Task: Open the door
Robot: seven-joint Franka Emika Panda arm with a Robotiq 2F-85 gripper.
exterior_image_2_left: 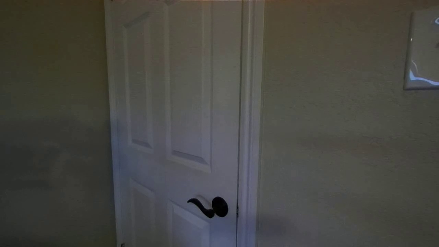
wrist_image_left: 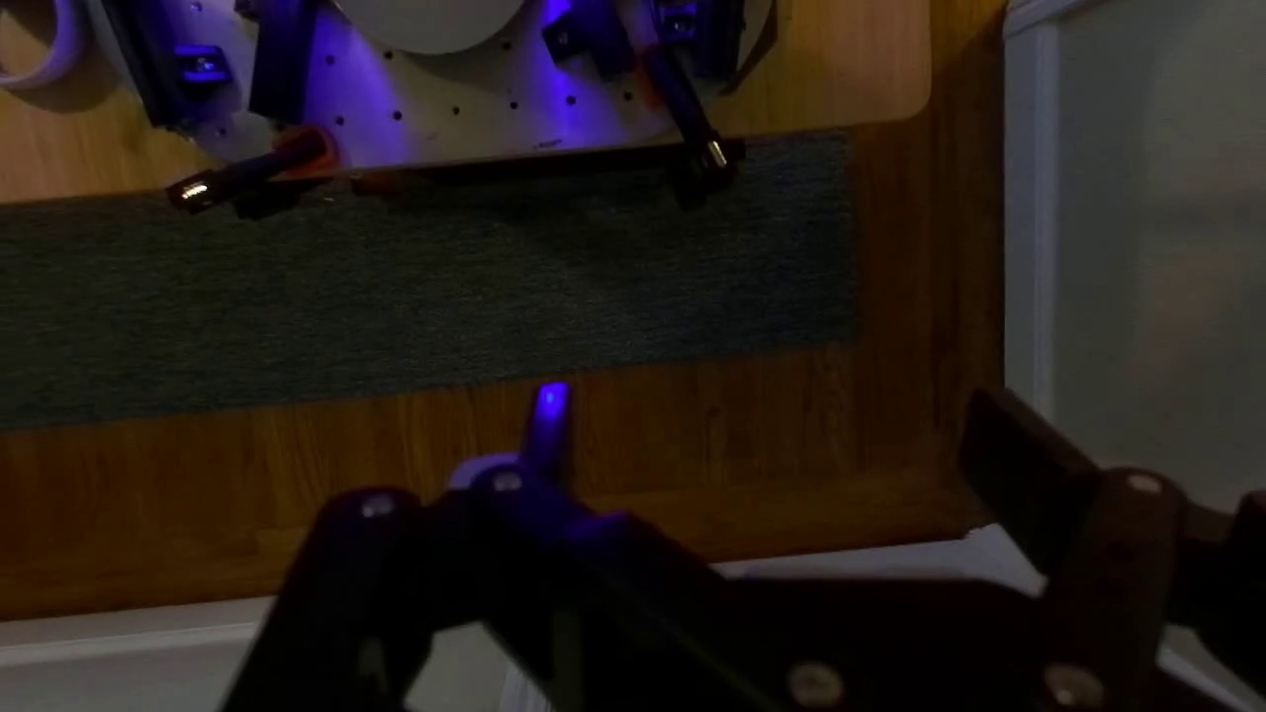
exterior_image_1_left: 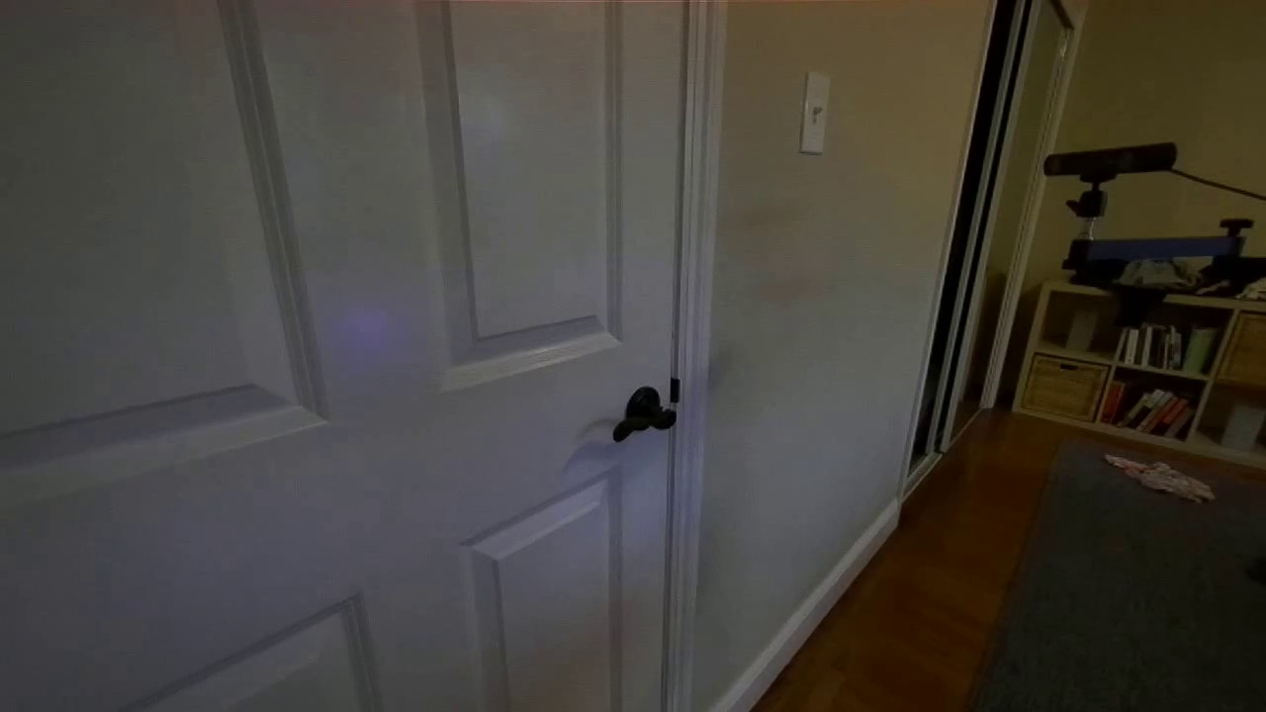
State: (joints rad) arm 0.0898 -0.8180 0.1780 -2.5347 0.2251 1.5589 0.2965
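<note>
In an exterior view, white panelled door [exterior_image_1_left: 391,435] sitting in its frame [exterior_image_1_left: 700,297] (looking closed). In an exterior view, its dark wavy lever handle [exterior_image_2_left: 209,212] pointing away from the frame. Wrist view: gripper [wrist_image_left: 776,435] jaws standing wide apart, holding nothing, wooden floor [wrist_image_left: 643,425] showing between.

"Where is the handle [exterior_image_1_left: 644,410] sitting?"
"It's sitting on the door [exterior_image_1_left: 376,425], near its right edge in both exterior views."
"And right of that?"
"The wall [exterior_image_1_left: 821,326] is running there, carrying a light switch [exterior_image_1_left: 814,114]."
"And far right?"
"A shelf [exterior_image_1_left: 1073,353] is holding books [exterior_image_1_left: 1147,346]; before it a rug [exterior_image_1_left: 1128,593] is lying, a cloth [exterior_image_1_left: 1162,478] resting on its far end."
</note>
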